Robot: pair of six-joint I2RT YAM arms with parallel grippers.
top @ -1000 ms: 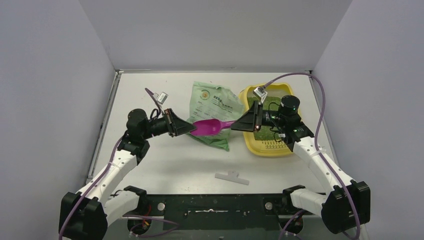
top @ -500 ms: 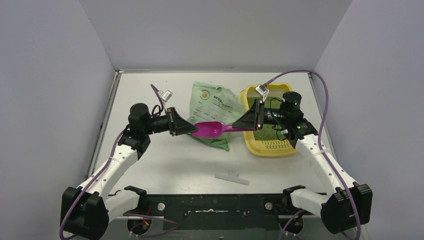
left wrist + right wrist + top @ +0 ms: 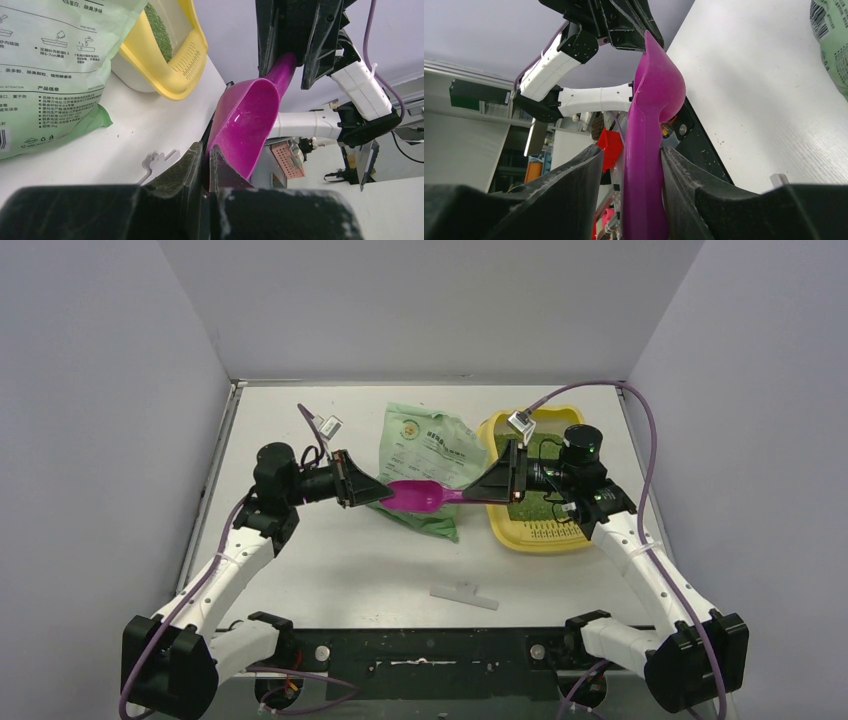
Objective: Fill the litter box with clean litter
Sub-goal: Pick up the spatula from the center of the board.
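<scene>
The left end effector (image 3: 385,495) (image 3: 205,155) is seen clamped shut on the rim of the bowl of a magenta scoop (image 3: 418,497) (image 3: 247,125) (image 3: 656,95). The right end effector (image 3: 470,493) (image 3: 631,150) is set around the handle of the same scoop. Its fingers are parted, and in the right wrist view a gap is seen between one finger and the handle.

The scoop is carried level between the two end effectors, above the near part of a green printed bag (image 3: 430,445) (image 3: 45,75) (image 3: 831,30). Its bowl is turned toward the left arm and its handle toward the right arm.

The bag is laid flat on the bench (image 3: 330,560) (image 3: 125,145) (image 3: 774,100). The litter box (image 3: 545,543) (image 3: 145,60) is placed on the bench just to the right of the bag, with the bag's edge lying against its rim. Its slotted grille (image 3: 550,530) (image 3: 187,47) is at the end nearer the arms.

The clean litter (image 3: 545,508) (image 3: 159,30) is seen as green granules inside the litter box, beyond the grille. How deep it lies cannot be told.

A small white part (image 3: 463,593) (image 3: 157,162) is left on the bench, well apart from the bag on its near side.
</scene>
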